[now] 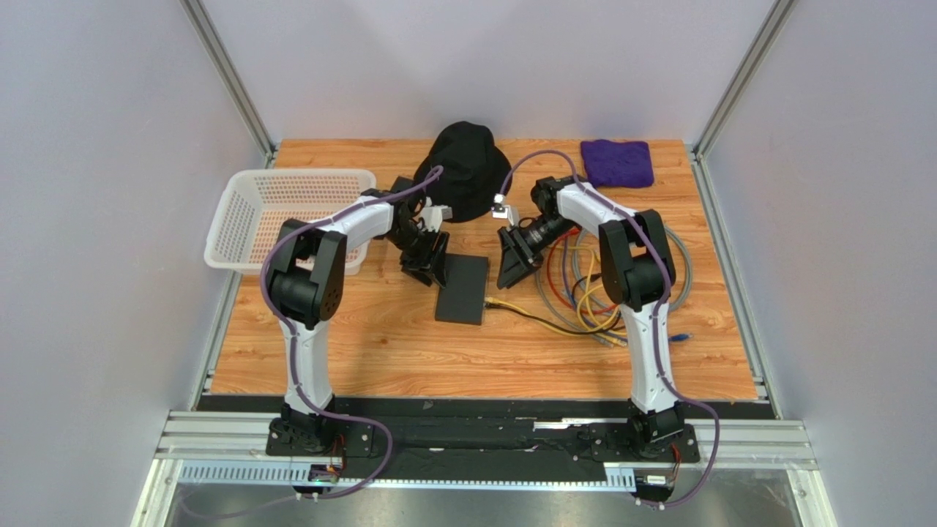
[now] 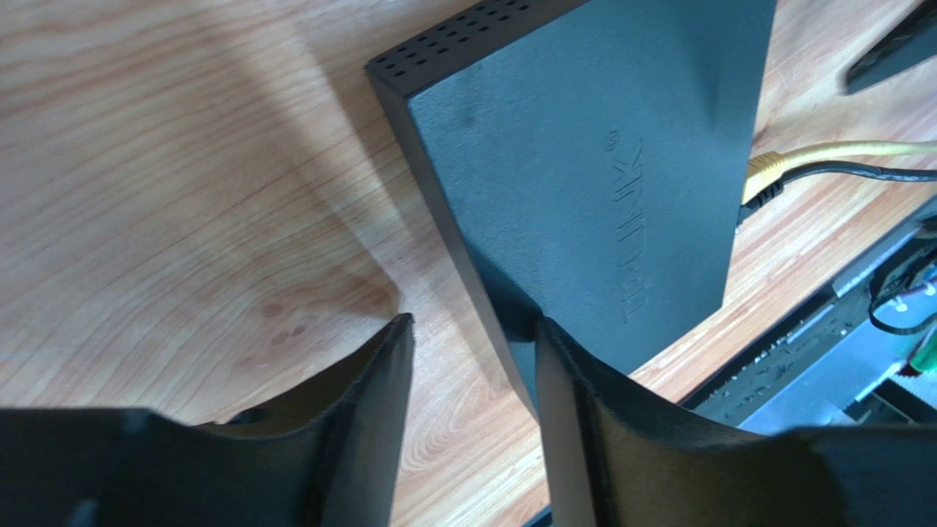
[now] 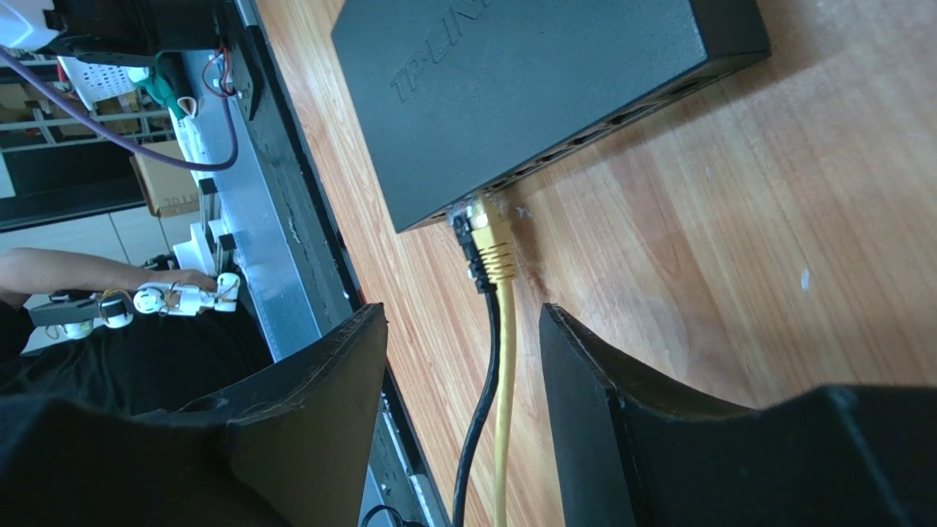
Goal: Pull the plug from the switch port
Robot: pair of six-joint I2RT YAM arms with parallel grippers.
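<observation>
I read the white basket (image 1: 297,209) left of the left pincer (image 1: 423,267), its perforated floor showing. The switch (image 1: 462,290) lies flat between both pincers. Left pincer: released, the switch edge reaching between its fingers. Right pincer (image 3: 462,318): released, straddling the yellow and black cables (image 3: 504,417). The right wrist view shows the yellow plug (image 3: 493,244) seated in the port, just ahead of the fingertips.

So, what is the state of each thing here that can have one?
switch: flat on the table.
yellow plug: seated in its port.
left gripper: open, at the switch's corner.
right gripper: open, lined up behind the yellow plug.
basket: upright, looks empty.
cable bundle: coiled loosely.
</observation>
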